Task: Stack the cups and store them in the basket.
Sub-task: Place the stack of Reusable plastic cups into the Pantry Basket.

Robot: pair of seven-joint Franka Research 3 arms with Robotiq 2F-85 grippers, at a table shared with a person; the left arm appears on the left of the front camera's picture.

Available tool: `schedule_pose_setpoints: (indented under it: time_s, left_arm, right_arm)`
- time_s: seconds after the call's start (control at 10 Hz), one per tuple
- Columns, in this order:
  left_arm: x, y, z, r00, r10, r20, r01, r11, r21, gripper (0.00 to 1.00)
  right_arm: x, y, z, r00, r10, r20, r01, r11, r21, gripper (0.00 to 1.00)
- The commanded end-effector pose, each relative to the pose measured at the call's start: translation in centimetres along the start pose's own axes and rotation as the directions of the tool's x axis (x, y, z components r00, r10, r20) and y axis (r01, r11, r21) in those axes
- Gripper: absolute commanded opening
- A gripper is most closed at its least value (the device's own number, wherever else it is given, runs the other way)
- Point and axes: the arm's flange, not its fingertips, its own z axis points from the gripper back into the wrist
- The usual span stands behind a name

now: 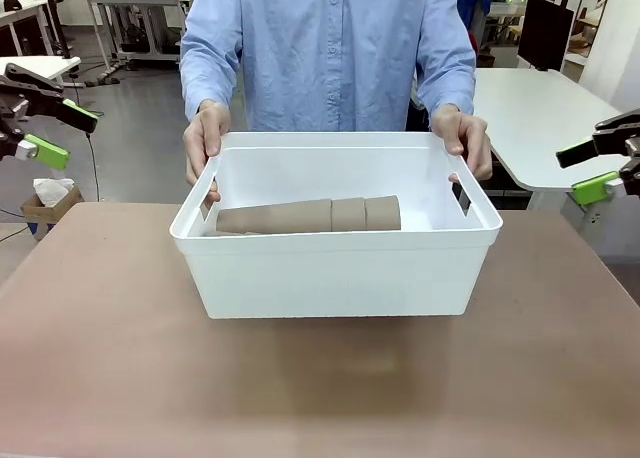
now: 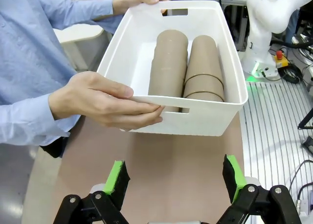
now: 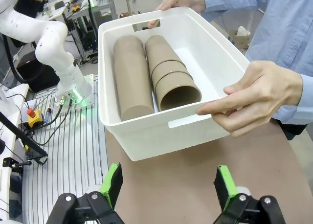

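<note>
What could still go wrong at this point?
1. The person's hands grip both ends of the basket; any arm move inward risks hitting them.
2. The cups lie on their sides in two loose stacks, so they may roll or slide apart if the basket tips.
3. Both grippers, left and right, hang open near the basket's ends.

Cups (image 1: 310,216) — partly behind basket (image 1: 335,268) wall

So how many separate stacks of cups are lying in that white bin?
2, lying side by side in the basket: one stack near a long wall, the other stack beside it. Cups nested inside cannot be counted.
</note>
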Motion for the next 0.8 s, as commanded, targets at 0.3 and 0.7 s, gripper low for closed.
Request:
schedule_pose_setpoints:
  time_s: [0.3,0.7]
  left_arm:
    - [0.18,0.12,0.07,1.000,0.000,0.020,0.000,1.000,-0.003,1.00]
    - [0.18,0.12,0.07,1.000,0.000,0.020,0.000,1.000,-0.003,1.00]
  right_arm:
    - [0.06,-0.25,0.04,1.000,0.019,0.017,-0.020,1.000,0.007,1.00]
    - [0.06,-0.25,0.04,1.000,0.019,0.017,-0.020,1.000,0.007,1.00]
